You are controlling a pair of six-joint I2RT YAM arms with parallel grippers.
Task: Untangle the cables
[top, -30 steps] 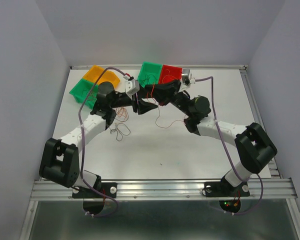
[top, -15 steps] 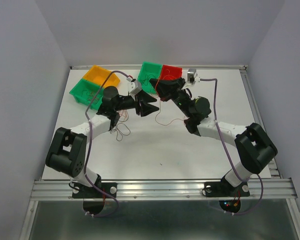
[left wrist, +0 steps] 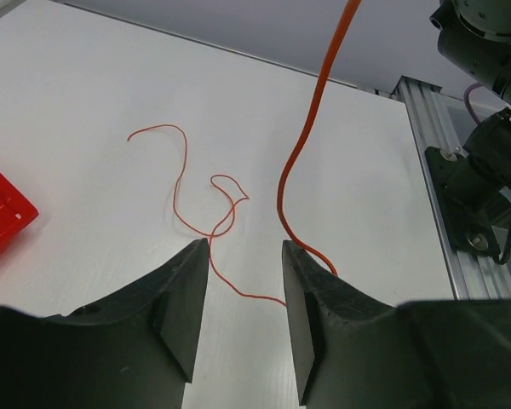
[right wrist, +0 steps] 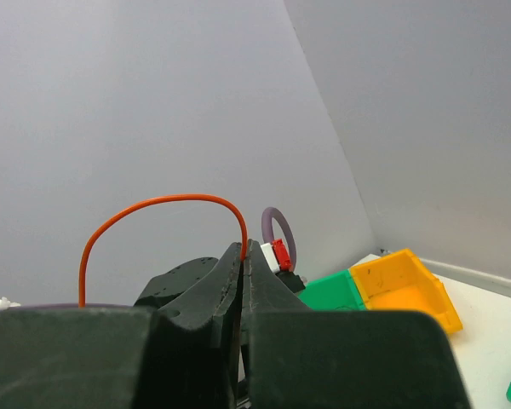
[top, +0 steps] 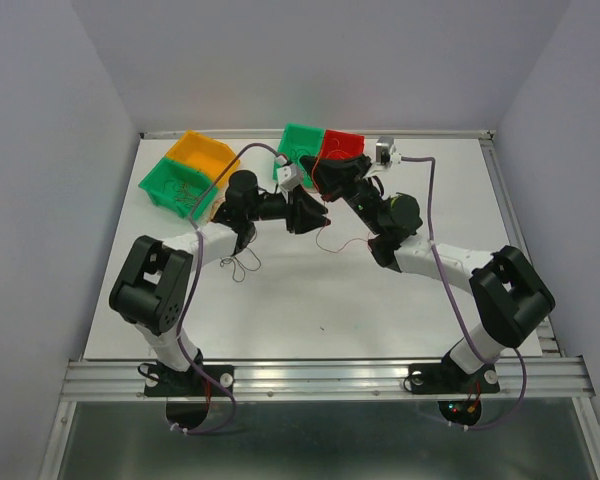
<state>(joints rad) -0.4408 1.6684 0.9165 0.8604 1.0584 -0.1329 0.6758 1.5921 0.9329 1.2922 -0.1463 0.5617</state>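
Pinching orange cable (right wrist: 153,201), right claw (right wrist: 243,258)

— Where do the arms meet?
— In the upper middle: the left gripper (top: 318,217) is just below the right gripper (top: 320,175), near the green bin (top: 298,143) and the red bin (top: 340,147).
— And the cables (top: 348,243)?
— A red one lies on the bench (top: 280,310) below them, and dark loops (top: 242,263) lie further left.

Looks to me like a robotics lab test cell, plain pale grey walls (top: 60,150) on three sides, flat white tabletop (left wrist: 85,77) under my left gripper (left wrist: 245,247), silver slotted aluminium frame rail (left wrist: 422,128) ahead and right of it, red plastic sorting bin (left wrist: 0,213) on its left.
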